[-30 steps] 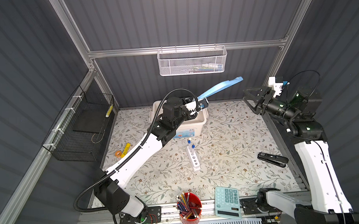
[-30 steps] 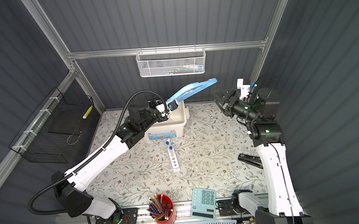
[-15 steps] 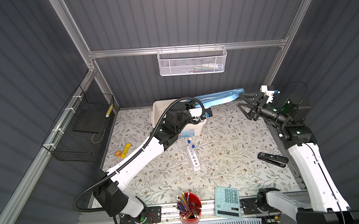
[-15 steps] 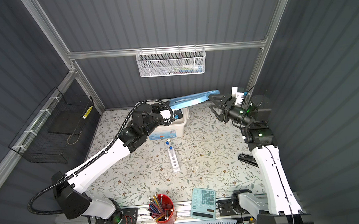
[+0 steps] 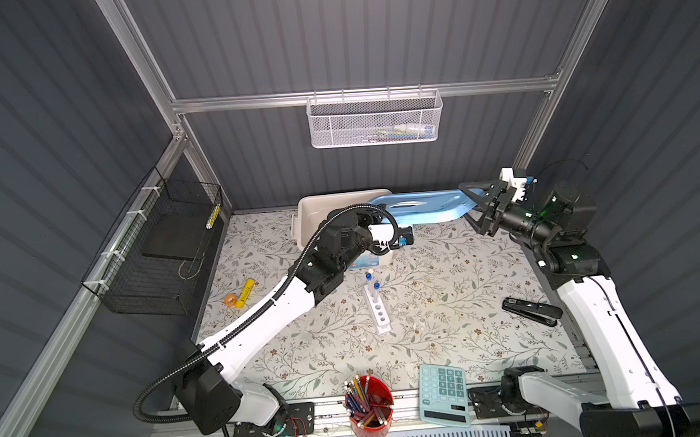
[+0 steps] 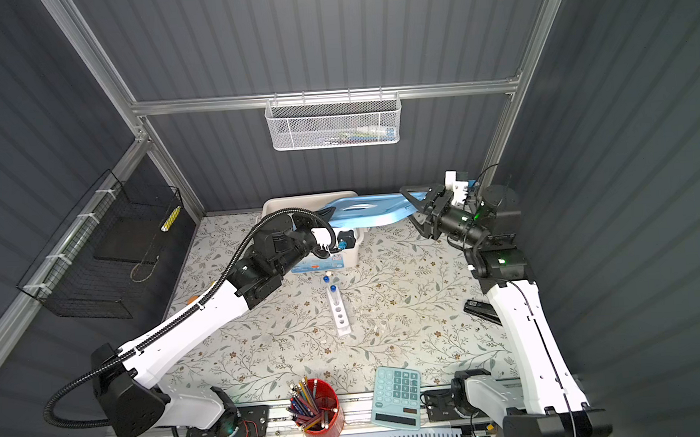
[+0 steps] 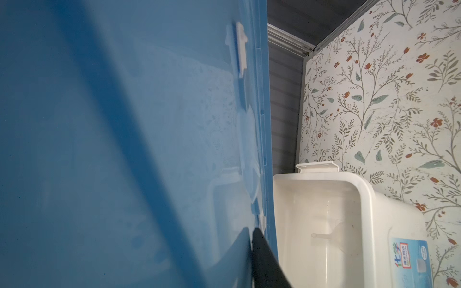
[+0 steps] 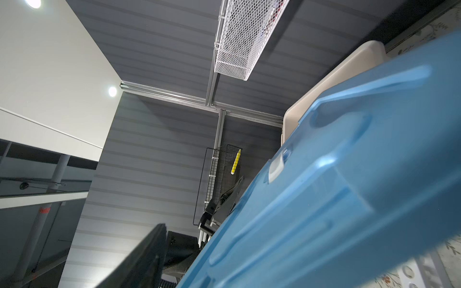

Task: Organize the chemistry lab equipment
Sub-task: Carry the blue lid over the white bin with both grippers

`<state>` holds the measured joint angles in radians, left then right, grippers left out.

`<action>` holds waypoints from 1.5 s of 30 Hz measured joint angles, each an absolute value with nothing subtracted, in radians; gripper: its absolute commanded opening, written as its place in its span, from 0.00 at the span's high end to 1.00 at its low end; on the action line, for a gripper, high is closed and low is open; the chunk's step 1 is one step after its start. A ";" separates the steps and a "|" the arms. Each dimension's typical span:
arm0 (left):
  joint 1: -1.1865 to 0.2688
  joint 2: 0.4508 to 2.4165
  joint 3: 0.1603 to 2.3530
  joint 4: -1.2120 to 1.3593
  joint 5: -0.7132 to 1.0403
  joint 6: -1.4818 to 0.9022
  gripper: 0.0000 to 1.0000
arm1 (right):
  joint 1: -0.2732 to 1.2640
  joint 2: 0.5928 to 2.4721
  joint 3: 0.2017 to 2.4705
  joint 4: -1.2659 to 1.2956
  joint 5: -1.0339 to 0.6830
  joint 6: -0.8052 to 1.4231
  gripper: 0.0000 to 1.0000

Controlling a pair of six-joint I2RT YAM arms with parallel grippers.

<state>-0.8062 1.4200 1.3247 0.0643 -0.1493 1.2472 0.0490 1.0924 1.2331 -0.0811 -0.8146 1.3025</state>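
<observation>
From my left wrist I read one label: a blue sticker (image 7: 409, 261) on the outer wall of the white bin (image 7: 394, 219). It carries two large blue Chinese characters, 化学, and beneath them a small red block of print too fine for me to make out. The calculator (image 5: 443, 393) keys and the dark print on the yellow marker (image 5: 245, 291) are illegible from above.
</observation>
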 measured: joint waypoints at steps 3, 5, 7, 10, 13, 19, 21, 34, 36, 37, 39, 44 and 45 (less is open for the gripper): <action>-0.806 1.411 1.308 0.078 -0.134 1.266 0.98 | 0.060 1.106 1.219 -0.075 -0.813 1.306 0.32; -0.806 1.403 1.293 0.092 -0.126 1.279 0.98 | 0.067 1.114 1.211 -0.076 -0.812 1.309 0.34; -0.806 1.396 1.278 0.108 -0.117 1.292 0.97 | 0.074 1.117 1.204 -0.075 -0.808 1.313 0.38; -0.806 1.390 1.255 0.131 -0.106 1.316 0.93 | 0.082 1.117 1.192 -0.074 -0.806 1.324 0.43; -0.806 1.387 1.245 0.145 -0.102 1.338 0.89 | 0.086 1.117 1.172 -0.069 -0.804 1.336 0.48; -0.804 1.378 1.219 0.165 -0.102 1.380 0.74 | 0.087 1.132 1.159 -0.068 -0.802 1.354 0.62; -0.803 1.369 1.208 0.169 -0.107 1.397 0.65 | 0.088 1.143 1.159 -0.070 -0.805 1.358 0.68; -0.811 1.325 1.178 0.167 -0.020 1.456 0.16 | 0.090 1.153 1.159 -0.037 -0.783 1.388 0.85; -0.811 1.317 1.175 0.171 -0.007 1.452 0.16 | 0.090 1.159 1.162 -0.031 -0.782 1.388 0.85; -0.811 1.314 1.173 0.172 -0.002 1.450 0.15 | 0.090 1.163 1.165 -0.031 -0.782 1.387 0.86; -0.811 1.308 1.166 0.174 0.010 1.440 0.14 | 0.090 1.179 1.177 -0.029 -0.781 1.387 0.86; -0.813 1.285 1.147 0.174 0.043 1.406 0.13 | 0.085 1.209 1.206 -0.029 -0.781 1.386 0.87; -0.815 1.281 1.144 0.174 0.050 1.398 0.13 | 0.081 1.213 1.209 -0.025 -0.781 1.386 0.87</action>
<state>-0.8146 1.2808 1.1439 0.1741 0.0502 1.3979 0.0814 1.2133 1.2095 -0.0254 -0.7815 1.3861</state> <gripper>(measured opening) 0.867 0.139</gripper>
